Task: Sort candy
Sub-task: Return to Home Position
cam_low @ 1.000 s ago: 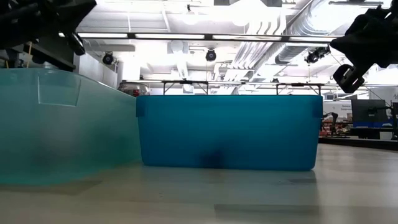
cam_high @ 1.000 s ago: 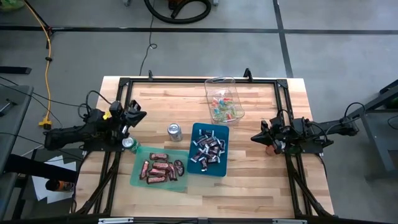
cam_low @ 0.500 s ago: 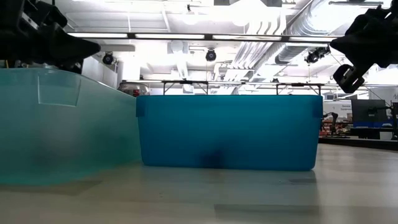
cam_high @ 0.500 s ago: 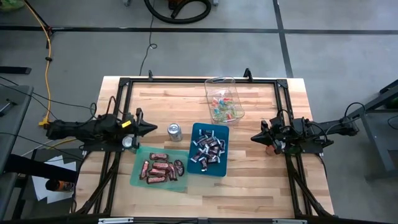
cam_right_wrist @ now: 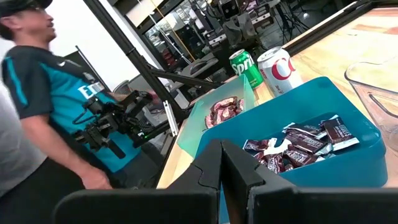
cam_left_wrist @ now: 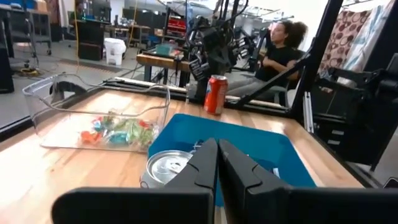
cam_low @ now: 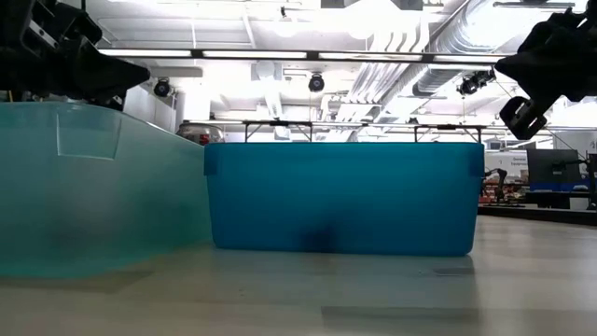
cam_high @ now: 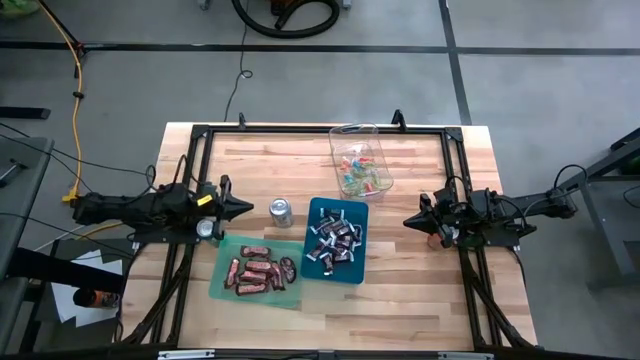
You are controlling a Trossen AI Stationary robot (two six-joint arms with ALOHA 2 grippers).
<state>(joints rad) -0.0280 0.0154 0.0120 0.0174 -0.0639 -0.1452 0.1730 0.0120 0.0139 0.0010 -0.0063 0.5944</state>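
Left claw (cam_high: 240,207) is hovering over the left side of the light wooden bench (cam_high: 420,300), clenched on nothing and pointing at a silver soda can (cam_high: 281,211) near it. Right claw (cam_high: 410,220) is hovering over the bench's right side, also clenched and empty, apart from the bins. Dark red-brown candy bars (cam_high: 258,271) are lying in a translucent green plastic bin (cam_high: 221,282). Just beside it, dark and silver wrapped pieces (cam_high: 335,241) are sitting in a blue plastic bin (cam_high: 314,207). Tiny bright red, green and blue sweets (cam_high: 360,172) are lying in a clear plastic bin (cam_high: 352,135) towards the far edge.
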